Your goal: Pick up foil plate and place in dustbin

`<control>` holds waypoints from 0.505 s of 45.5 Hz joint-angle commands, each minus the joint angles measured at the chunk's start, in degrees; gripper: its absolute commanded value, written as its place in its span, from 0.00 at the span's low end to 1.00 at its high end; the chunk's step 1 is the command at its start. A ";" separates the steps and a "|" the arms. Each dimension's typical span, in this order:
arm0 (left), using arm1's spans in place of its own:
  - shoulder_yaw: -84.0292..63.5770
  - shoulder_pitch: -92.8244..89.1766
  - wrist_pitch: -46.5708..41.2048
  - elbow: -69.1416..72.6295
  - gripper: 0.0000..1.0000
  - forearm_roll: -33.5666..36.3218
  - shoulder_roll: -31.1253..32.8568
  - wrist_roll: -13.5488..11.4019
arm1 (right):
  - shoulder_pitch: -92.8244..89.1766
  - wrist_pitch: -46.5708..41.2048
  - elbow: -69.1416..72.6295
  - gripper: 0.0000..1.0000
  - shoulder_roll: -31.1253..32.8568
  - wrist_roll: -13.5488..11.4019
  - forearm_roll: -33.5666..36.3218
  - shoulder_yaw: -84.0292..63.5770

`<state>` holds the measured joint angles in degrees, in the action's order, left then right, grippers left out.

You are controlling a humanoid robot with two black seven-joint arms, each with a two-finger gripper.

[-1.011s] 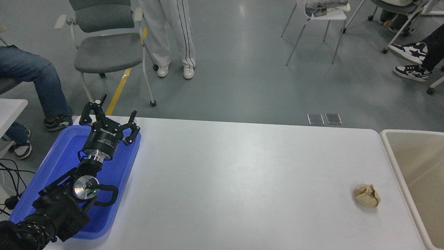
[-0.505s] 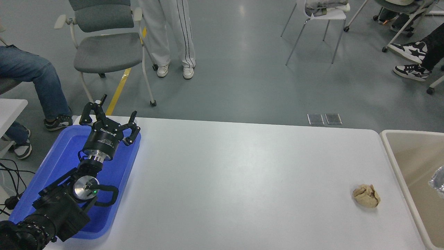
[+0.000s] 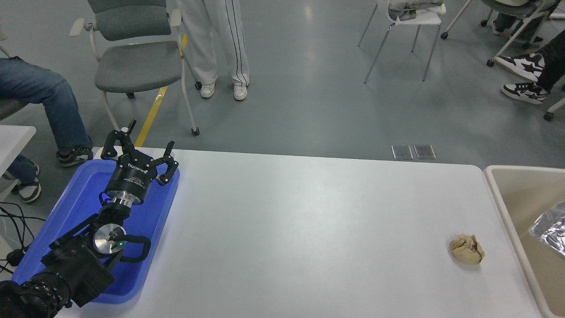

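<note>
A corner of the shiny silver foil plate [image 3: 551, 232] shows at the right edge of the picture, over the inside of the beige dustbin [image 3: 507, 210] that stands against the table's right end. Most of the plate is cut off by the picture's edge, and what holds it is out of view. My right arm and gripper are not in view. My left gripper [image 3: 139, 148] is open and empty, parked over the blue tray at the lower left.
A crumpled tan paper ball [image 3: 466, 249] lies on the white table near the dustbin. The blue plastic tray [image 3: 84, 198] sits at the table's left end. A person stands beyond the far edge, others sit at left and right, and chairs stand there.
The foil plate has come into view from the right edge over the dustbin; in the earliest picture it was not visible. The left arm has not moved.
</note>
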<state>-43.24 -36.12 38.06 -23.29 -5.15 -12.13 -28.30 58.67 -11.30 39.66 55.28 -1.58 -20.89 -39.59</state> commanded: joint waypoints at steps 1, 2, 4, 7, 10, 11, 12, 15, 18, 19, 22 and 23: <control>0.00 0.00 0.00 0.00 1.00 -0.04 0.00 0.00 | -8.83 13.84 -4.06 0.00 -5.53 0.00 4.89 3.20; 0.00 0.00 0.00 0.00 1.00 0.05 0.00 0.00 | -9.71 14.45 -4.76 0.00 -6.05 0.00 5.85 3.37; 0.00 0.00 0.00 0.00 1.00 0.05 0.00 0.00 | -11.29 15.25 -6.43 0.00 -7.11 0.00 7.53 3.73; 0.00 0.00 0.00 0.00 1.00 -0.04 0.00 0.00 | -13.14 15.43 -9.07 0.00 -8.95 0.00 8.94 3.99; 0.00 0.00 0.00 0.00 1.00 0.05 0.00 0.00 | -14.98 15.60 -12.32 0.00 -10.89 0.00 9.12 4.08; 0.00 0.00 0.00 0.00 1.00 -0.04 0.00 0.00 | -15.60 15.69 -13.63 0.00 -11.68 0.00 9.12 4.08; 0.00 0.00 0.00 0.00 1.00 -0.04 0.00 0.00 | -16.13 15.69 -14.95 0.00 -12.38 0.00 9.20 4.17; 0.00 0.00 0.00 0.00 1.00 -0.04 0.00 0.00 | -17.80 15.69 -18.56 0.00 -14.75 0.00 9.55 5.48; 0.00 0.00 0.00 0.00 1.00 -0.04 0.00 0.00 | -19.64 15.78 -21.20 0.00 -15.99 0.00 10.61 7.06; 0.00 0.00 0.00 0.00 1.00 -0.04 0.00 0.00 | -20.17 15.78 -21.90 0.00 -15.99 0.00 10.96 7.76; 0.00 0.00 0.00 0.00 1.00 -0.04 0.00 0.00 | -21.23 15.78 -23.57 0.00 -16.08 0.00 11.84 9.52; 0.00 0.00 0.00 0.00 1.00 -0.04 0.00 0.00 | -21.49 15.78 -23.84 0.00 -16.08 0.00 12.02 10.05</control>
<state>-43.24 -36.12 38.06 -23.29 -5.17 -12.13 -28.30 42.84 2.91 23.99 42.99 -1.59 -12.01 -34.12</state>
